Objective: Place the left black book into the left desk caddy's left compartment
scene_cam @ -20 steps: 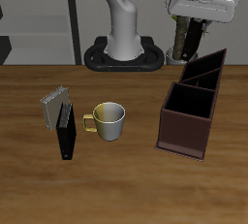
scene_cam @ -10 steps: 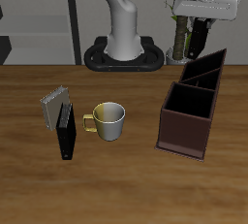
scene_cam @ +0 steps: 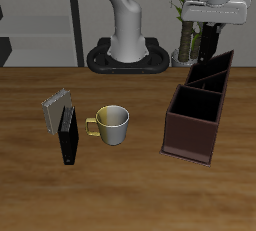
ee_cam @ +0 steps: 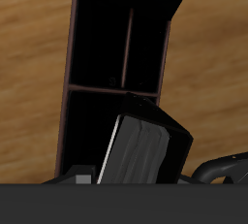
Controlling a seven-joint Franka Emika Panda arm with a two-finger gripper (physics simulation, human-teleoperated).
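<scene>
My gripper (scene_cam: 214, 25) hangs high above the table's back, shut on the left black book (scene_cam: 211, 41), which dangles upright below it. The book is over the tall back end of the left desk caddy (scene_cam: 190, 135), a dark reddish-brown box with a black inside and dividers. In the wrist view the black book (ee_cam: 145, 150) with its grey page edges fills the foreground. Beneath it lie the caddy's open compartments (ee_cam: 121, 53), and the book touches none of them.
A second black book (scene_cam: 68, 140) stands beside a grey striped book (scene_cam: 55, 110) on the other side of the table. A yellow-handled mug (scene_cam: 112, 123) sits between them and the caddy. A potted plant (scene_cam: 184, 30) stands close behind the gripper.
The gripper has carried the black book sideways, away from the robot's base, to a spot more directly over the caddy's back end. Nothing else moved.
</scene>
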